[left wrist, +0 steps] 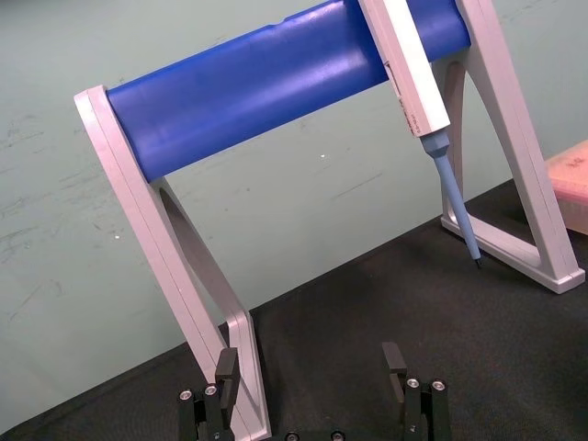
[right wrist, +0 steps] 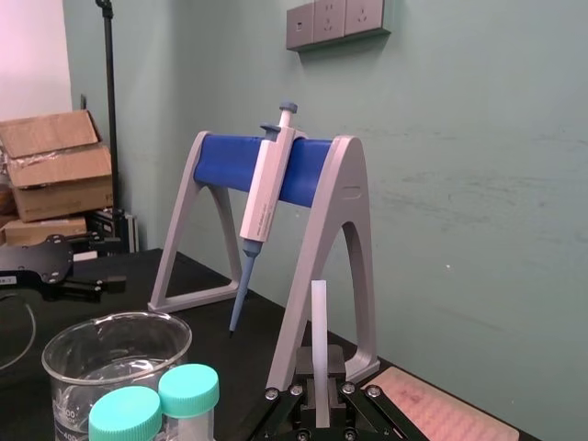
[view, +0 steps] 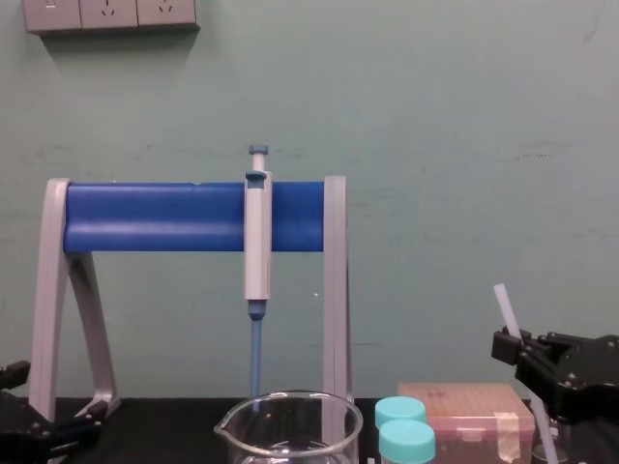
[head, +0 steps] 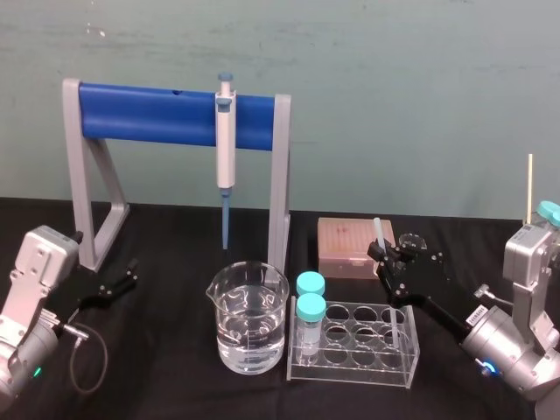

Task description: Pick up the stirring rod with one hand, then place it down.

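Black cloth is covering the surface [head: 175, 236], and a pale green wall is rising behind it. The long, thin, translucent whitish stirring rod [head: 378, 231] is being gripped by the black two-finger right pincer [head: 385, 255], closed narrowly on it, and is being held nearly upright with a slight tilt.

Two risks are being judged from here. The rod looks smooth and is being pinched along only a short stretch, so it could slip or swing between the fingers during lowering. Its lower part is being carried close to the clear plastic tube rack [head: 354, 348] below the pincer and could be knocked against the rack's rim or the teal-capped vials [head: 310, 308] beside it.

The rod's upper end is standing out above the pincer, and the rest is running down beneath it. Whether the tip is touching anything cannot be told. The left pincer [left wrist: 310, 363], jaws spread wide, is being held idle well apart, near the foot of the grey-and-blue pipette stand [left wrist: 257, 87].
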Controlling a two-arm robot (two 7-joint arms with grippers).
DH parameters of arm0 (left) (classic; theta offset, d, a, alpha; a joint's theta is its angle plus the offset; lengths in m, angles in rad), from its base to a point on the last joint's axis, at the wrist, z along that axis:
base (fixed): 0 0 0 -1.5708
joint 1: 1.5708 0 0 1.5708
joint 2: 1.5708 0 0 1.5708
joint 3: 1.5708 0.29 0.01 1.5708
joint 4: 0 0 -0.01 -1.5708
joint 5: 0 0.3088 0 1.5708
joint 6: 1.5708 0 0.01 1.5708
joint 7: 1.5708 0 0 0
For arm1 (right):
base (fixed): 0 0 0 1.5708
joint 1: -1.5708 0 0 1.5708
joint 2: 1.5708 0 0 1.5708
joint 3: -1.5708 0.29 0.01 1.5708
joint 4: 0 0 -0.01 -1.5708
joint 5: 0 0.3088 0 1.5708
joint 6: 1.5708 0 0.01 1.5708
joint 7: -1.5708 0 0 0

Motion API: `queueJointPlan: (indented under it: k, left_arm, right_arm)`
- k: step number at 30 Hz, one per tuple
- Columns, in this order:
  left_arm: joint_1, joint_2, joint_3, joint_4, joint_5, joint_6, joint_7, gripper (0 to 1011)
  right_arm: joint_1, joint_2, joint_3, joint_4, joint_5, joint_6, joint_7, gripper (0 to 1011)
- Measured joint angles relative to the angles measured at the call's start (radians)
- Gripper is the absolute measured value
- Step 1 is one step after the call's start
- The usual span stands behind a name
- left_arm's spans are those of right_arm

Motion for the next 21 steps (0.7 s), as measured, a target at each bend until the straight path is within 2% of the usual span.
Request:
queueJointPlan:
  k: [9, 21]
  left_arm:
    - [0.000, 0.000, 0.000, 0.000, 0.000, 0.000, 0.000, 1000]
    - [0.000, 0.000, 0.000, 0.000, 0.000, 0.000, 0.000, 1000]
  right_arm:
    - [0.000, 0.000, 0.001, 0.000, 0.001, -0.002, 0.002, 86]
    - [0.000, -0.001, 0.001, 0.000, 0.002, -0.003, 0.004, 456]
